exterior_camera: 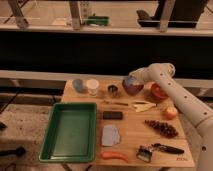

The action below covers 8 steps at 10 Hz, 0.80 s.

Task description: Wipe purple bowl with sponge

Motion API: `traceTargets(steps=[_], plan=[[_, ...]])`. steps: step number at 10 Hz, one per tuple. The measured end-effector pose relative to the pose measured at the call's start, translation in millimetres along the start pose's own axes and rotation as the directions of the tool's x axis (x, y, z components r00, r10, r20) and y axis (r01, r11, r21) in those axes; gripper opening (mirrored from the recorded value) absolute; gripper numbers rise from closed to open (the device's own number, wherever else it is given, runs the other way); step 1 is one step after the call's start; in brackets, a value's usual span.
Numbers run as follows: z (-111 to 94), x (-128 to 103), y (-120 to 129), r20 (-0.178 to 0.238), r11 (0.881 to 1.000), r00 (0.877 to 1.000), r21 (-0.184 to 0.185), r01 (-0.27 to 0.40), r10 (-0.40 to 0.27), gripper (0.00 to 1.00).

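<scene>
Claw [129, 80] at far-left rim of purple bowl [133, 87], bowl tilted; open or clenched cannot tell. Sponge [112, 115] nearer, front-left on table [131, 137].

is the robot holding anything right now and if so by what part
The end effector sits at the far-left rim of the tilted purple bowl; whether it is holding the bowl by that rim cannot be made out.
</scene>
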Motion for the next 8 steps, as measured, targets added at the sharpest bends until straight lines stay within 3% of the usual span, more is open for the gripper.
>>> traceTargets(steps=[5,8], plan=[[2.9,-6.2,1.7,0.001,1.000,1.000,0.007,0.001,-0.001,0.80],[-17.5,-5.5,-8.6,0.005,0.999,1.000,0.050,-0.003,0.003,0.80]])
